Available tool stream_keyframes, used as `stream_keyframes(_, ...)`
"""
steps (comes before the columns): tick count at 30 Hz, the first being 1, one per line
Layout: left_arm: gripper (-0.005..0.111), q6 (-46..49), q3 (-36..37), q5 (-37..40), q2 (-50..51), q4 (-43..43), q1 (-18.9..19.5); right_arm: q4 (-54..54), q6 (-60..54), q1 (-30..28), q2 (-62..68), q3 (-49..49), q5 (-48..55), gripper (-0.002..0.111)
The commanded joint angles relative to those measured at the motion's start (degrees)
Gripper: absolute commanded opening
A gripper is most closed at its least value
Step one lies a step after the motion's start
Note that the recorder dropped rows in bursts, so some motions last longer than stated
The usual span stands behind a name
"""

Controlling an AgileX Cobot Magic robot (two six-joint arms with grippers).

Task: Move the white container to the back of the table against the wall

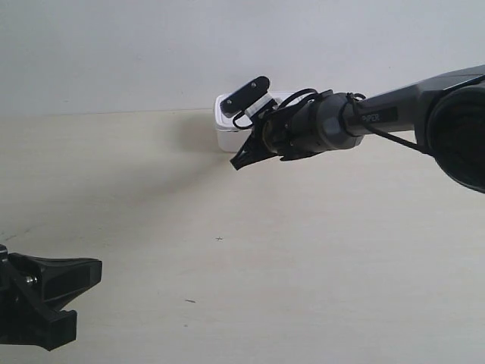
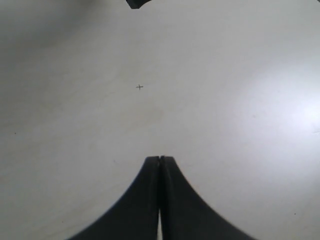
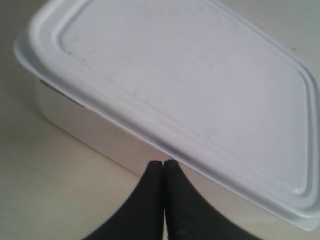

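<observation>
The pale cream wood-grain bench (image 1: 341,265) carries the white container (image 1: 226,130) at its far edge, by the wall (image 1: 114,45). A tiny cross mark (image 1: 219,239) and a dark speck (image 1: 189,301) sit nearer.

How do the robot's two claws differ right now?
The right gripper has its tips at the side of the white container; the left gripper points at the table. The right gripper is near the wall; the left gripper is far from it. Both are black and shut.

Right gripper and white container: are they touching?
Cannot tell. In the right wrist view the right gripper overlaps the white container; neither gap nor contact shows.
</observation>
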Motion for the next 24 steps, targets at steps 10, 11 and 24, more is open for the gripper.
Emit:
stream_keyframes(10, 0.0, -0.2, 0.2, -0.2, -0.4, -0.5, 0.2, -0.5, -1.6, -0.3, 3.8, -6.2, -0.8, 0.0)
stream_keyframes(11, 0.0, -0.2, 0.2, -0.2, -0.4, -0.5, 0.2, -0.5, -1.7, -0.3, 3.8, -6.5, -0.8, 0.0)
stream_keyframes(24, 0.0, 0.2, 0.2, -0.2, -0.4, -0.5, 0.2, -1.0, -5.3, -0.3, 6.5, -9.8, -0.3, 0.0)
